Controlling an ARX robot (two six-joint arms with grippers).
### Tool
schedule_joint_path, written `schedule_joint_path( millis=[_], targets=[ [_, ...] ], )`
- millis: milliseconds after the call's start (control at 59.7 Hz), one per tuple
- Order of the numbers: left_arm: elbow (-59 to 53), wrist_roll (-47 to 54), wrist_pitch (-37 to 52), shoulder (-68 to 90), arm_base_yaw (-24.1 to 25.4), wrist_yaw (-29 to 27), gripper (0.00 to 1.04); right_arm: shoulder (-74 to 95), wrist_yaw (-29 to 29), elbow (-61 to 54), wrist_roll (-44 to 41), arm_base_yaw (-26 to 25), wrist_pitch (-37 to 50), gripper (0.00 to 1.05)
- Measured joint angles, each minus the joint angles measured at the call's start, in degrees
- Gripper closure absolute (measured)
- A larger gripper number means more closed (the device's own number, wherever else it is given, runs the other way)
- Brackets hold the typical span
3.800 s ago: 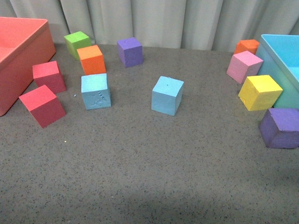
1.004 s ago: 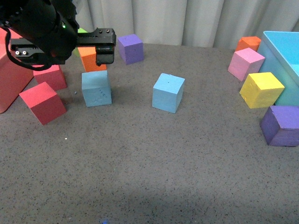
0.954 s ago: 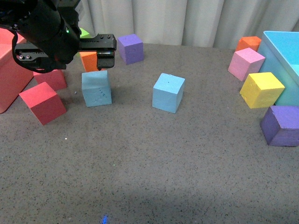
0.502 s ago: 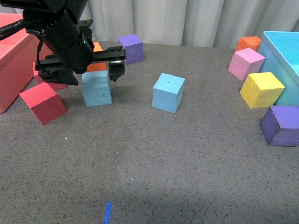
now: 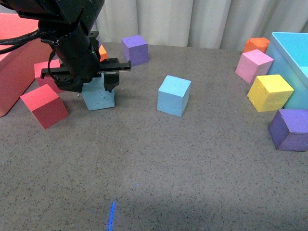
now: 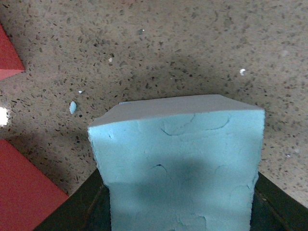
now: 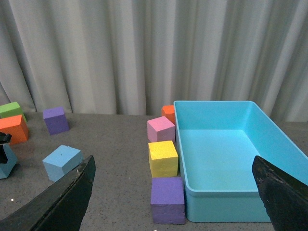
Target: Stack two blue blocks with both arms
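The embossed blue block (image 5: 99, 97) sits at the left of the table, and my left gripper (image 5: 97, 86) is closing on it. In the left wrist view this block (image 6: 178, 163) fills the space between the two dark fingers (image 6: 79, 209), which flank its sides. The plain blue block (image 5: 173, 95) with a tiny dot sits alone mid-table, also seen in the right wrist view (image 7: 61, 162). My right gripper (image 7: 173, 202) hangs open and empty, high above the right side of the table; it is out of the front view.
A red bin (image 5: 19, 53) and two red cubes (image 5: 43, 105) lie left of the left arm. An orange cube (image 5: 102, 52) and a purple cube (image 5: 134, 49) sit behind it. At right are a light blue bin (image 5: 293, 62) and pink (image 5: 254, 66), yellow (image 5: 269, 92) and purple (image 5: 289, 129) cubes.
The left arm came in from the left and lowered over the embossed blue block, so its closing fingers now straddle it. The plain blue block has not moved.
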Motion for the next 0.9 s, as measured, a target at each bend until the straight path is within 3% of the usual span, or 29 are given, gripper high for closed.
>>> schedule_joint_path(
  millis=[402,619,904],
  targets=[
    [-1.07,2.56,0.44,-10.93,-9.4,1.73,0.57,0.0,0.02,0.0,0.0,0.0,0.0,0.1],
    [3.34,6.64,-3.58,-9.77,-14.64,2.34,0.57,0.0,0.02,0.0,0.0,0.0,0.0,0.1],
    [11.19,9.6,-6.95,-3.5,-16.5,-0.11,0.57,0.0,0.02,0.0,0.0,0.0,0.0,0.1]
  ],
)
